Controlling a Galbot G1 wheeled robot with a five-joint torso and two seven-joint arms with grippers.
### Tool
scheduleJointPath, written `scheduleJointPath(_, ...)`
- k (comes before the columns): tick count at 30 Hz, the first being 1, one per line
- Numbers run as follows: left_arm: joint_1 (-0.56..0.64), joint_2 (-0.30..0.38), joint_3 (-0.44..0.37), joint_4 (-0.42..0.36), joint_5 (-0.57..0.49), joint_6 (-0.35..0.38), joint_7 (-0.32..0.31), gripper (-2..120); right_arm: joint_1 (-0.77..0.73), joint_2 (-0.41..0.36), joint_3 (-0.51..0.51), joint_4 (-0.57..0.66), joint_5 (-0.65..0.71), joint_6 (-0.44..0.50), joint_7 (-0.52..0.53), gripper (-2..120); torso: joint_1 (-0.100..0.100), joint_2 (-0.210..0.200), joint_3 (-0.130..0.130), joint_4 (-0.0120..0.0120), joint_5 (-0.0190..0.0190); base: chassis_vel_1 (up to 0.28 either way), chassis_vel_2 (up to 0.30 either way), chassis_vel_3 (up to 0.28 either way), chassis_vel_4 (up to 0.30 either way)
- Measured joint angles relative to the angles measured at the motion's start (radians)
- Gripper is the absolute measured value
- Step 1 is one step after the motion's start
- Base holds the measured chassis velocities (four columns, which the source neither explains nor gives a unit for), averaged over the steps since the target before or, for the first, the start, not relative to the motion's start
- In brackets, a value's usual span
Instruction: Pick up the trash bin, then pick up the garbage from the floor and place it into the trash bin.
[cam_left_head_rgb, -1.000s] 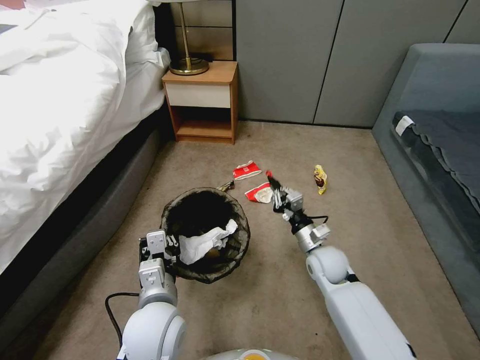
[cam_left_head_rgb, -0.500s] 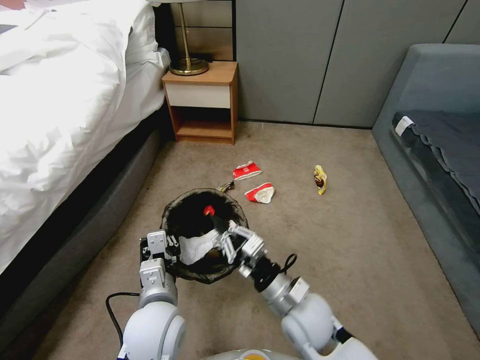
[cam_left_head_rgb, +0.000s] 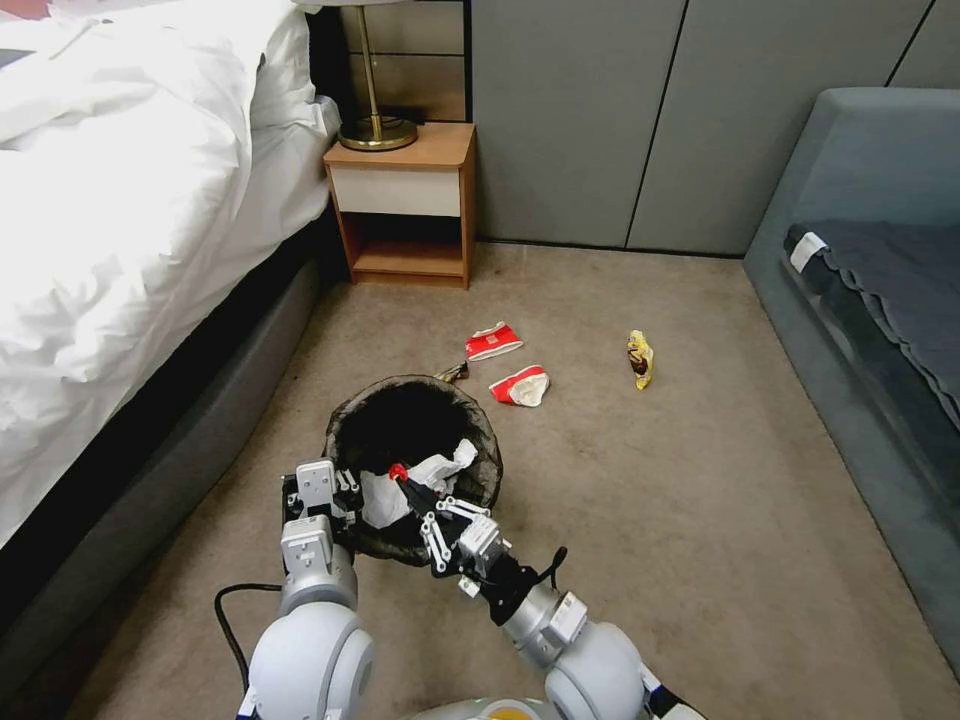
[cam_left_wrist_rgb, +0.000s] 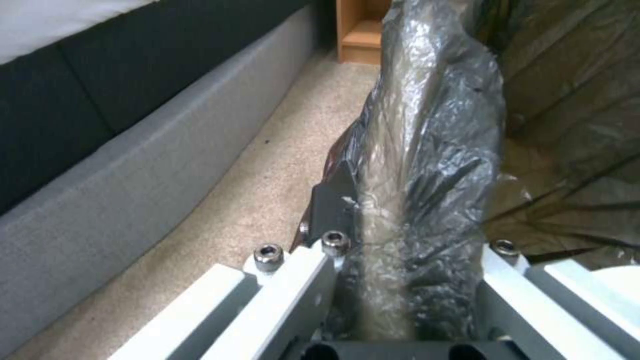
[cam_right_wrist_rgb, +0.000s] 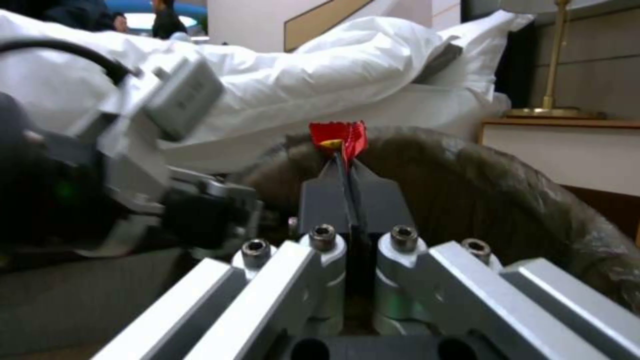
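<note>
The trash bin (cam_left_head_rgb: 400, 425), lined with a dark crinkly bag, is held up off the carpet. My left gripper (cam_left_head_rgb: 335, 490) is shut on its left rim (cam_left_wrist_rgb: 413, 165). White tissue (cam_left_head_rgb: 425, 475) lies inside it. My right gripper (cam_left_head_rgb: 410, 488) is shut on a small red wrapper (cam_left_head_rgb: 398, 471), a piece of garbage, and holds it over the bin's opening. In the right wrist view the red wrapper (cam_right_wrist_rgb: 339, 137) sticks out past the closed fingertips (cam_right_wrist_rgb: 330, 175). More garbage lies on the floor beyond the bin: two red-and-white wrappers (cam_left_head_rgb: 493, 341) (cam_left_head_rgb: 520, 385), a yellow wrapper (cam_left_head_rgb: 640, 358) and a brownish scrap (cam_left_head_rgb: 453, 374).
A bed with white bedding (cam_left_head_rgb: 120, 190) runs along the left, its dark base (cam_left_head_rgb: 190, 420) close to the bin. A wooden nightstand (cam_left_head_rgb: 405, 205) with a brass lamp (cam_left_head_rgb: 377, 130) stands at the back. A grey sofa (cam_left_head_rgb: 870, 290) lines the right. Open carpet (cam_left_head_rgb: 680, 500) lies between.
My right arm has swung back from the floor litter to the bin, carrying the red wrapper, then drawn in toward the bin's near rim. The left gripper and bin have stayed put.
</note>
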Motion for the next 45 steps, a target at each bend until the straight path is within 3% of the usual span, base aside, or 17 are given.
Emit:
scheduleJointPath(11, 0.010, 0.002, 0.004, -0.010, 0.003, 0.000, 0.000, 0, 0.036, 0.007, -0.001, -0.034, -0.009, -0.023, 0.033, 3, 0.000, 0.000, 0.000, 0.0000, 0.0000, 0.000, 0.000, 0.000, 0.000)
scheduleJointPath(13, 0.013, 0.002, 0.004, -0.014, 0.004, 0.000, 0.000, 0, 0.040, 0.007, -0.001, -0.033, -0.010, -0.027, 0.038, 15, 0.000, 0.000, 0.000, 0.0000, 0.0000, 0.000, 0.000, 0.000, 0.000)
scheduleJointPath(19, 0.019, 0.003, 0.009, -0.017, 0.008, -0.001, 0.000, 0, 0.042, 0.006, -0.002, -0.025, -0.010, -0.032, 0.043, 34, 0.000, 0.000, 0.000, 0.0000, 0.0000, 0.000, 0.000, 0.000, 0.000)
scheduleJointPath(34, 0.021, 0.005, 0.013, -0.020, 0.013, -0.004, 0.001, 0, 0.047, 0.009, -0.002, 0.002, -0.009, -0.048, 0.048, 93, 0.000, 0.000, 0.000, -0.0001, 0.0000, 0.000, 0.000, 0.000, 0.000)
scheduleJointPath(43, 0.020, 0.004, 0.013, -0.019, 0.014, -0.004, 0.001, 0, 0.042, 0.013, 0.011, 0.037, -0.009, -0.049, 0.060, 100, 0.000, 0.000, 0.000, 0.0000, 0.0000, 0.000, 0.000, 0.000, 0.000)
scheduleJointPath(45, 0.017, 0.009, 0.005, -0.014, 0.012, -0.004, 0.001, 0, 0.016, 0.021, 0.055, 0.111, -0.022, -0.057, 0.101, 100, 0.000, 0.000, 0.000, 0.0001, 0.0000, 0.000, 0.000, 0.000, 0.000)
